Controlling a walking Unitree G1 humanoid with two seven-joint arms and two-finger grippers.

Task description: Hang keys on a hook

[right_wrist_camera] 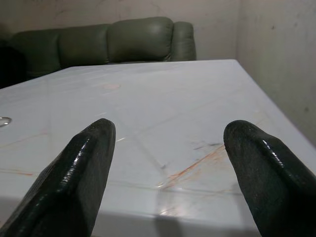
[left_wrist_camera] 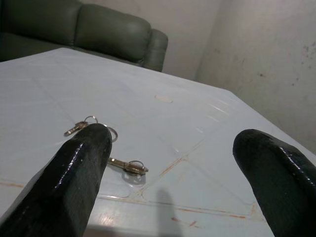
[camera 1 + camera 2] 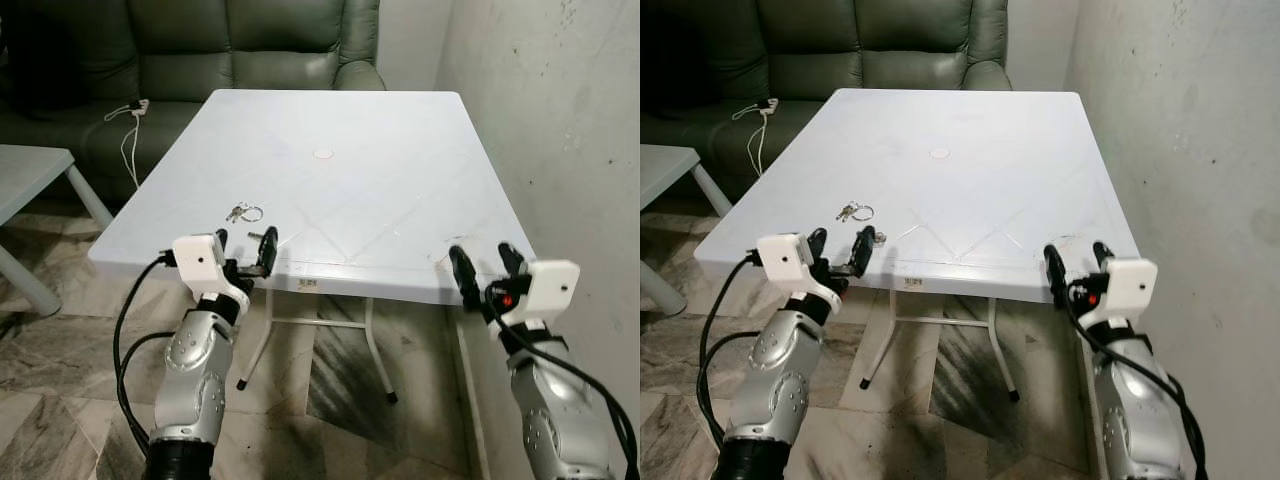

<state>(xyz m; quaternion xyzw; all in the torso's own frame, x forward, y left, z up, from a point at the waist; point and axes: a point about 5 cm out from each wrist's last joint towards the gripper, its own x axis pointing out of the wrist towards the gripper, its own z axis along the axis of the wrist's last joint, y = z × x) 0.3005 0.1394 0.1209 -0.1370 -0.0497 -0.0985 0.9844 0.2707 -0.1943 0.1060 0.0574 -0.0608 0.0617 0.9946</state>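
**Operator:** I've got the white plastic table (image 3: 400,200) square in front of me; the keys (image 3: 243,212) lie flat on it near the front left edge; a bunch on a ring, with another small key (image 2: 127,166) lying just beside it, nearer the edge.

**Spotter:** Where's your left gripper?

**Operator:** The left gripper (image 3: 245,255) hovers at the table's front edge, just short of the keys; fingers spread wide, nothing between them; in the left wrist view the keys sit beyond the tip of one finger (image 2: 79,173), untouched.

**Spotter:** And the right?

**Operator:** The right gripper (image 3: 487,265) is at the front right corner of the table, close to the wall (image 3: 560,130); its fingers (image 1: 74,177) are parted as well and hold nothing; well apart from the keys.

**Spotter:** Anything else around?

**Operator:** A dark green sofa (image 3: 200,50) behind the table; a white power strip (image 3: 137,105) with its cable on the seat; a second pale table (image 3: 30,175) to the left; marbled floor tiles (image 3: 60,400) below.
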